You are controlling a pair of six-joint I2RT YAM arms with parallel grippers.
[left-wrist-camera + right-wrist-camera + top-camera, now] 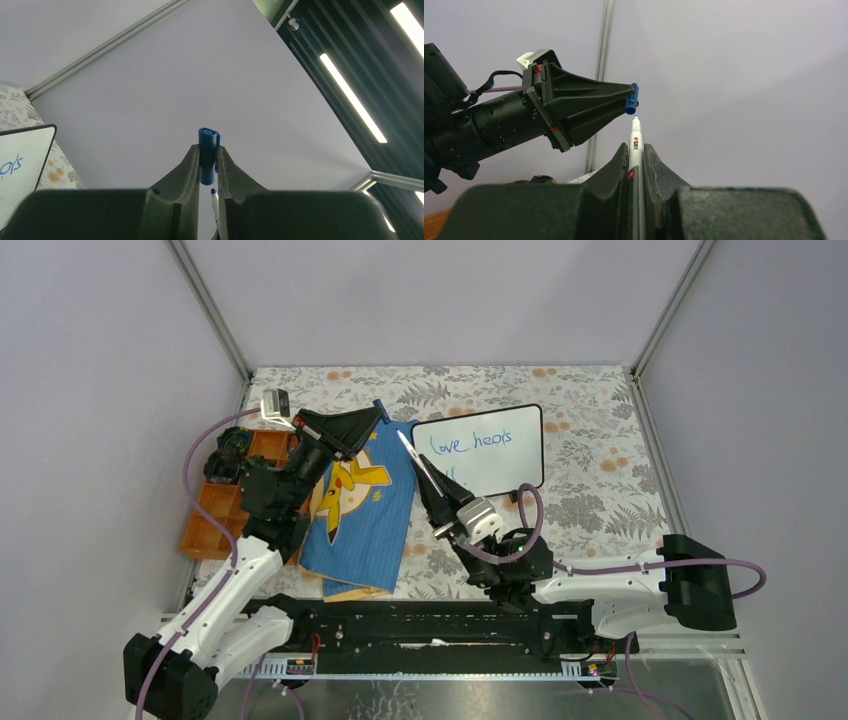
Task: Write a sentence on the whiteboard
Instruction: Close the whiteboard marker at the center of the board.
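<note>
The whiteboard (500, 470) lies at the table's far middle. The sentence (470, 443) reads "love heals" in blue, with a further stroke below it partly hidden behind the marker. My right gripper (426, 474) is shut on the white marker (635, 142) and holds it in the air, tip (402, 436) pointing up-left. My left gripper (374, 417) is shut on the blue cap (208, 150), which sits just above and left of the marker tip (214, 200), apart from it. The right wrist view shows the blue cap (632, 99) just over the tip.
A blue cloth with a yellow cartoon figure lies left of the whiteboard, under the left arm. An orange compartment tray (215, 520) stands at the left edge. A floral cloth (600, 480) covers the table, and grey walls enclose it.
</note>
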